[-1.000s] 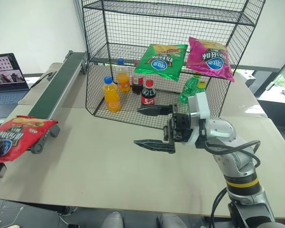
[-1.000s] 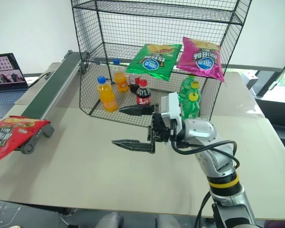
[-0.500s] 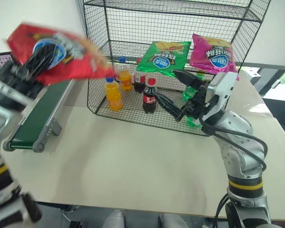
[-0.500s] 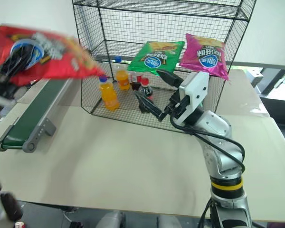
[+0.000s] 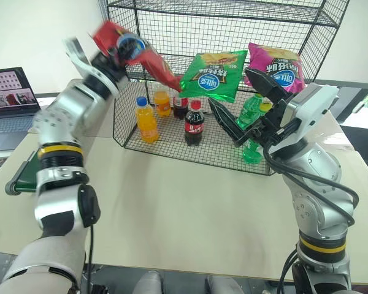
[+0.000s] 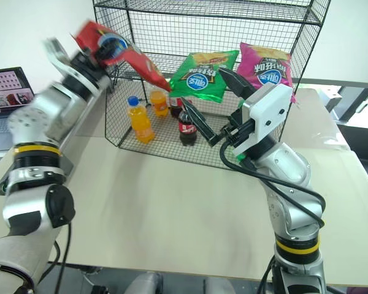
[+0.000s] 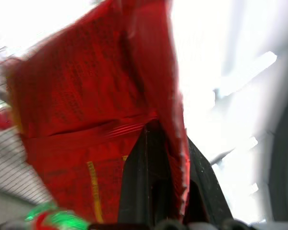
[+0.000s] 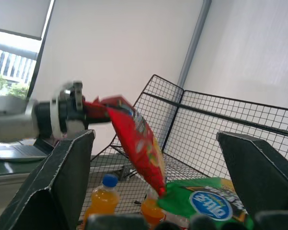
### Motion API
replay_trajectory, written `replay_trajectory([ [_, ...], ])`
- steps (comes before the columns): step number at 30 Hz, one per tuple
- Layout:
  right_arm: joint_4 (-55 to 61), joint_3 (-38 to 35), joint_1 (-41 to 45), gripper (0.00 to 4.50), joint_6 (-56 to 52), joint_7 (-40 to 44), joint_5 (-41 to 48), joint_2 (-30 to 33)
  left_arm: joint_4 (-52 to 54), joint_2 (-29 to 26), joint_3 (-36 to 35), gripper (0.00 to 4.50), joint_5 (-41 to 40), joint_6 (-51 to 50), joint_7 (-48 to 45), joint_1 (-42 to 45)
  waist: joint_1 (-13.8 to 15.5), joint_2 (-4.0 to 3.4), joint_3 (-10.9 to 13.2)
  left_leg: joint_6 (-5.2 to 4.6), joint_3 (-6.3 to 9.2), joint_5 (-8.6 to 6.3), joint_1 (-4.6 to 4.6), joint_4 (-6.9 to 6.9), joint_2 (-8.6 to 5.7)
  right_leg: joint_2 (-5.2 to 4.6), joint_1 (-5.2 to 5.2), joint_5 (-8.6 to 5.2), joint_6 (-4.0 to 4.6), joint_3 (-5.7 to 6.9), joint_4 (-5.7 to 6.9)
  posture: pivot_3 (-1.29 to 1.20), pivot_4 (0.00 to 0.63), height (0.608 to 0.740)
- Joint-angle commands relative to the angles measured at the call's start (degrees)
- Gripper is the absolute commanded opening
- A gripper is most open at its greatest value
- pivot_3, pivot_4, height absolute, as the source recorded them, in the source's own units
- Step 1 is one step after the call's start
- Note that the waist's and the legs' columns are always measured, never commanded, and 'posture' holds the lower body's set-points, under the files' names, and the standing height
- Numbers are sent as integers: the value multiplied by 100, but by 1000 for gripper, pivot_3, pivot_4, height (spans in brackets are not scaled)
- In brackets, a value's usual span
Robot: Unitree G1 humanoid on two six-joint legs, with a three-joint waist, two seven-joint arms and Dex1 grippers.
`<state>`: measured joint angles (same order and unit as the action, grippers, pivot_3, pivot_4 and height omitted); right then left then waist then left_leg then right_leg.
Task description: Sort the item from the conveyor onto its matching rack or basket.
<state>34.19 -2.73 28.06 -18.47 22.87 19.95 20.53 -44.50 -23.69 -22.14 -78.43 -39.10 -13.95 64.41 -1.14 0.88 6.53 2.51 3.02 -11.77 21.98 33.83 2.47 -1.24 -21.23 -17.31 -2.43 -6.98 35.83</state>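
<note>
Beige counter [image 5: 172, 202] below, the left tool [image 5: 113, 52] pinches the crinkly red chip bag [image 5: 144, 56] at the tall black wire-mesh rack [image 5: 233, 18] — ease it level beside the green bag [image 5: 210, 76]; right tool [image 5: 239, 101] gapes empty.

We see bright, even daylight with soft shadows on the pale beige tabletop [image 5: 190, 202]. Motion blurs the crinkly red chip bag [image 7: 86, 105], and window glare whitens the background beside it

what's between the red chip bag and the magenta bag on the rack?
The green chip bag lies on the rack shelf between the red chip bag and the magenta bag, clearest in the eye views.
</note>
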Motion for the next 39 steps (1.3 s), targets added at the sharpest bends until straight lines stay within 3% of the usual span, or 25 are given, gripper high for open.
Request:
replay_trajectory([
  [1,279,3,32,4500,-3,-146,-52,-13,53,138,-398,37,264,230,35,253,9,1,0,0,1,0,1,0,0,0,0,0,-1,0,-1,0,150,738],
  [11,194,69,148,4500,-69,-173,-121,27,608,1078,-923,37,799,838,1280,371,39,3,1,-1,3,1,2,4,-1,-4,8,3,-8,0,0,0,150,738],
  [18,241,215,416,4500,-643,-701,-401,-89,-369,1763,-979,37,1600,1943,1268,1166,69,6,3,-2,9,6,6,3,-19,-12,10,5,-11,-4,-7,0,150,738],
  [26,422,237,344,4500,-871,-902,-546,-155,-1816,1684,-1333,37,2311,3387,1419,1902,14,6,3,-7,14,9,5,-2,-21,-10,8,0,-20,-4,-5,0,150,738],
  [36,464,200,285,4500,-937,-961,-554,-166,-2264,1666,-1363,37,2864,3572,1278,2096,45,6,3,-6,16,10,8,0,-28,-16,9,1,-22,-1,-5,0,150,738],
  [39,473,218,245,4500,-923,-945,-547,-172,-2167,1684,-1357,856,2966,3483,1103,2074,42,6,3,-7,16,10,7,0,-31,-20,9,2,-23,-2,-3,0,150,738],
])
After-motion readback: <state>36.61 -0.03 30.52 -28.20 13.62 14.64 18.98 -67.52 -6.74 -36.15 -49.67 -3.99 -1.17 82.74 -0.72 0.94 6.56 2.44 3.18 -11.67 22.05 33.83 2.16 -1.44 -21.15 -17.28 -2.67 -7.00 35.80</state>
